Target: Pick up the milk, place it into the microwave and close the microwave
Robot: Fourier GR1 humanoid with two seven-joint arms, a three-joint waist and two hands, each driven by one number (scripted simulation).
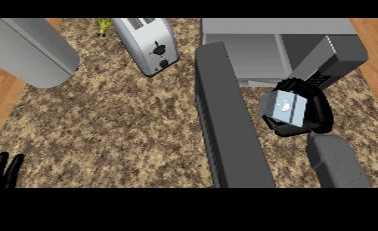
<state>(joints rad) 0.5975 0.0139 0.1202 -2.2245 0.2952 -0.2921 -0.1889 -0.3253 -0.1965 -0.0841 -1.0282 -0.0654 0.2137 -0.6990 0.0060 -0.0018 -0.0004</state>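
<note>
I've got the right hand curled around the milk, centre-right, just before the microwave opening. Risk: carton clips the open door or cavity edge. Left hand open, lower left.

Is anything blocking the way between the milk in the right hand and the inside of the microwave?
Nothing visible does. The right hand holds the milk just in front of the microwave, whose door is swung open to the left of the milk, leaving the opening ahead of it free.
</note>
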